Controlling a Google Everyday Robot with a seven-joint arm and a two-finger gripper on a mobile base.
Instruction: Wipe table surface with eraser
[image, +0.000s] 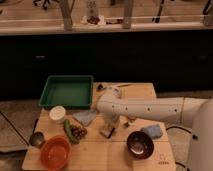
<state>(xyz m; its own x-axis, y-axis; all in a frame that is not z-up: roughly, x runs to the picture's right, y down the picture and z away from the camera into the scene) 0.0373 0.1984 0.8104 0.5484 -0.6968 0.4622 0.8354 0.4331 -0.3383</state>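
My white arm reaches in from the right across the wooden table (125, 152). The gripper (108, 129) hangs down from the arm's end at the table's middle, with its tip a little above the table surface. A small pale block, probably the eraser (105, 133), sits right at the gripper's tip. I cannot tell if the gripper holds it.
A green tray (66, 92) stands at the back left. A white cup (57, 114), a grey cloth (86, 118), a green vegetable with dark items (73, 132), an orange bowl (55, 152), and a small metal cup (36, 139) are on the left. A dark bowl (140, 145) and blue cloth (152, 131) lie at the right.
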